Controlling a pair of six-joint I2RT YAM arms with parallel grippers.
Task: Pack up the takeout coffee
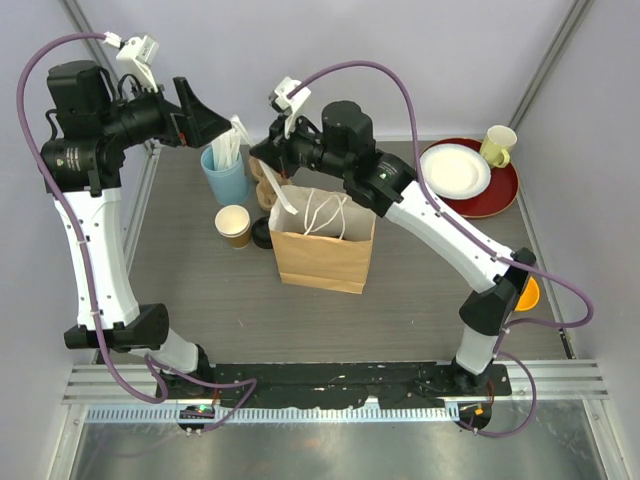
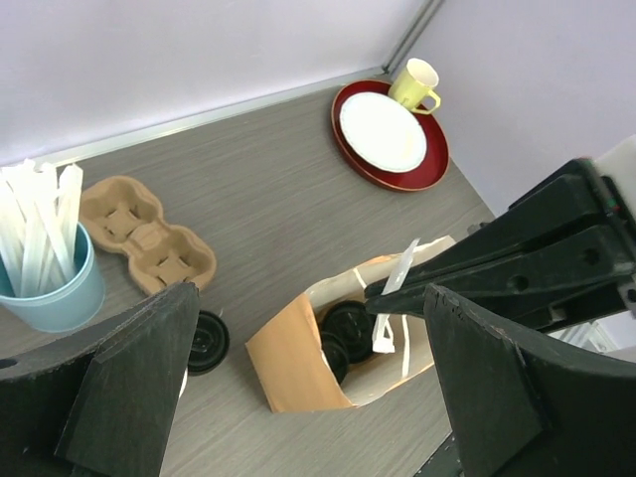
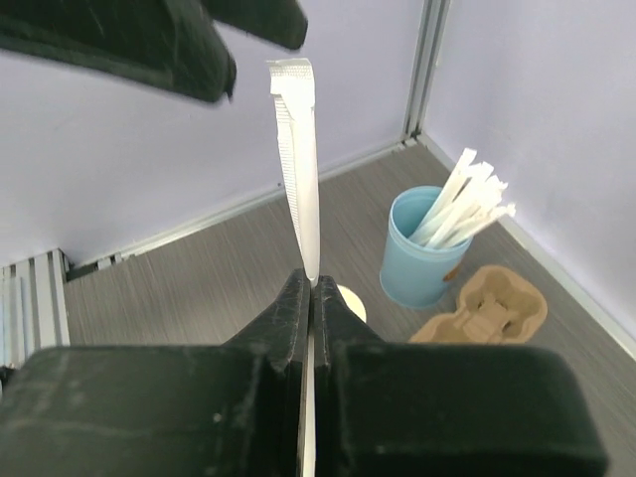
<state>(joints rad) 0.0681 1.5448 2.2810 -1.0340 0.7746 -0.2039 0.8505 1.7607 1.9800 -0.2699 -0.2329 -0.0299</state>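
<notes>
A small white mark on the left arm's black housing (image 1: 68, 155) is too small to read. The right gripper (image 3: 310, 290) is pinched closed on a white paper-wrapped straw (image 3: 298, 159) over the mouth of the open brown paper bag (image 1: 322, 262). The left gripper (image 1: 212, 120) hangs raised near the light-blue cup of white straws (image 1: 226, 175), jaws wide apart and holding nothing.

Inside the bag sit the takeout coffee cups, with only their two round black lids (image 2: 349, 320) showing. Beside the bag stand an unlidded kraft cup (image 1: 233, 224), a loose black lid (image 1: 262, 236) and a moulded cardboard carrier (image 2: 149, 238). Well apart, a red plate (image 1: 500, 195) carries a white plate (image 1: 455, 170), with a pale-yellow mug (image 1: 498, 145) at its edge.
</notes>
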